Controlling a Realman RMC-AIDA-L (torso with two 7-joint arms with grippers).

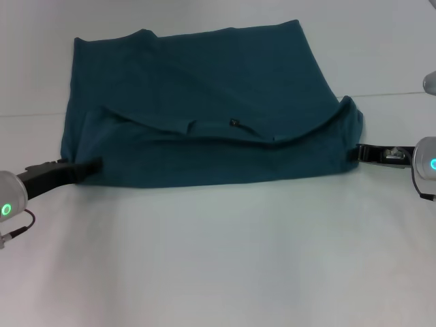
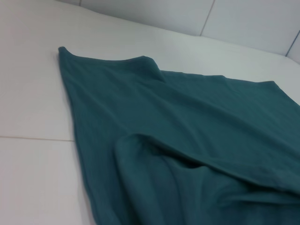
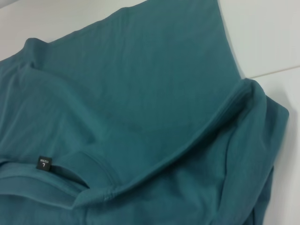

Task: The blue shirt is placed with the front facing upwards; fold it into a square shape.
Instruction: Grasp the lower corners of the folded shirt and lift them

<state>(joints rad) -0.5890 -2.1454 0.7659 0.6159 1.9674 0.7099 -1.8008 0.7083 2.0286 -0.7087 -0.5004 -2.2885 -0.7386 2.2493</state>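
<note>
The big cotton short-sleeved shirt (image 1: 204,102) is a plain dark teal-blue all over, no print showing. Its small rectangular neck label (image 3: 43,162) is black with tiny white lettering, and the flat tabletop (image 1: 218,259) underneath is plain white.

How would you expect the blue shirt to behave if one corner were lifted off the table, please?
The blue shirt would probably flop and drape rather than hold shape: its near edge already lies in a soft, sagging fold. It looks light and thin, with wrinkles across it. Pushed, it would likely bunch up rather than slide whole across the table.
</note>
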